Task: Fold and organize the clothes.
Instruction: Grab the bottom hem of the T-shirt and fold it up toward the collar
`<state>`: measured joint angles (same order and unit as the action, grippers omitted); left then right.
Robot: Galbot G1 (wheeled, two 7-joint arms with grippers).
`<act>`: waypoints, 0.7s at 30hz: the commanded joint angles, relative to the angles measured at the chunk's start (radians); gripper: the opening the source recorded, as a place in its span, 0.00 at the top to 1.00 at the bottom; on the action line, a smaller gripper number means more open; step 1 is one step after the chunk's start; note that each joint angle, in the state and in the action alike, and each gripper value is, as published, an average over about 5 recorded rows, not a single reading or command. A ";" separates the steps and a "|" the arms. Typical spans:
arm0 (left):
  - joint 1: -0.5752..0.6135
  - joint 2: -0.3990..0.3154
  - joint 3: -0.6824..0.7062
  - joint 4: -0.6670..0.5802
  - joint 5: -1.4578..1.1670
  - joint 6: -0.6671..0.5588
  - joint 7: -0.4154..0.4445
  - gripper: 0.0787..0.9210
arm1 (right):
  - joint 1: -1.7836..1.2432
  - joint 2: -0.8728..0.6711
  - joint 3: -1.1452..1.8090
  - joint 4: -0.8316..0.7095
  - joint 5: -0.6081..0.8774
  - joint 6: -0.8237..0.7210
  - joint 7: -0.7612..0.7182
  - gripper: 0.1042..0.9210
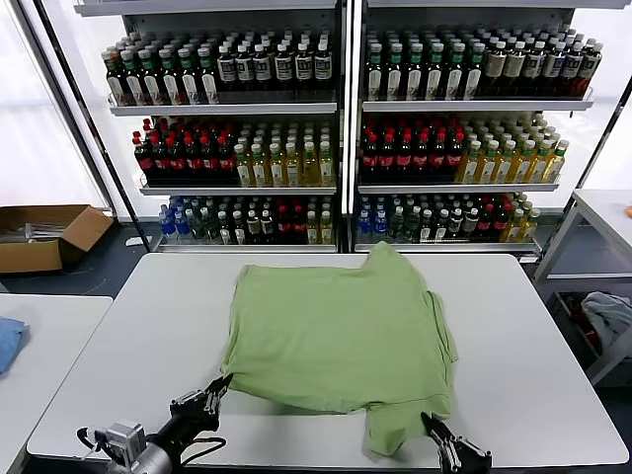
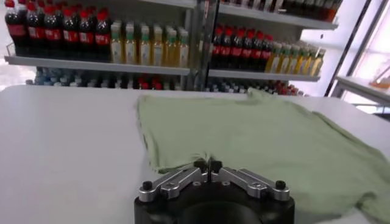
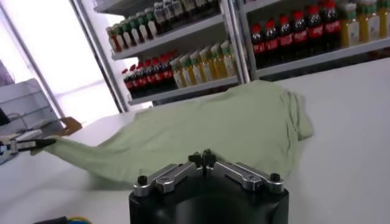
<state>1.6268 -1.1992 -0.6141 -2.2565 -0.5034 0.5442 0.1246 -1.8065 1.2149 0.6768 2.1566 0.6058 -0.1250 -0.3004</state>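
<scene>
The light green shirt point(image 1: 341, 341) lies plain back up on the white table point(image 1: 148, 326), with one sleeve hanging toward the near edge. My left gripper point(image 1: 219, 387) is at the shirt's near left corner, shut on the hem. The left wrist view shows its tips point(image 2: 207, 164) closed at the shirt's point(image 2: 256, 134) edge. My right gripper point(image 1: 431, 425) is at the near right by the sleeve. In the right wrist view its tips point(image 3: 204, 159) are closed at the edge of the shirt point(image 3: 213, 122). There the cloth stretches across to the left gripper point(image 3: 21, 146).
Shelves of bottles point(image 1: 336, 138) stand behind the table. A cardboard box point(image 1: 44, 235) sits on the floor at the left. A small blue cloth point(image 1: 8, 341) lies on a side table at the left. Another table point(image 1: 602, 212) and a bin of cloth point(image 1: 610, 318) are at the right.
</scene>
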 commanded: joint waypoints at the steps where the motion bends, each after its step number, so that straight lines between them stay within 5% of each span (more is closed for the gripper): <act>1: -0.173 0.027 0.018 0.086 -0.160 0.006 0.000 0.99 | 0.215 0.001 -0.008 -0.071 0.042 -0.033 0.028 1.00; 21: -0.404 0.046 0.062 0.322 -0.204 0.010 -0.018 0.99 | 0.535 -0.029 -0.063 -0.329 0.062 -0.053 0.084 1.00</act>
<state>1.3677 -1.1555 -0.5709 -2.0829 -0.6777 0.5585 0.1151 -1.4046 1.1875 0.6237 1.9358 0.6608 -0.1724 -0.2259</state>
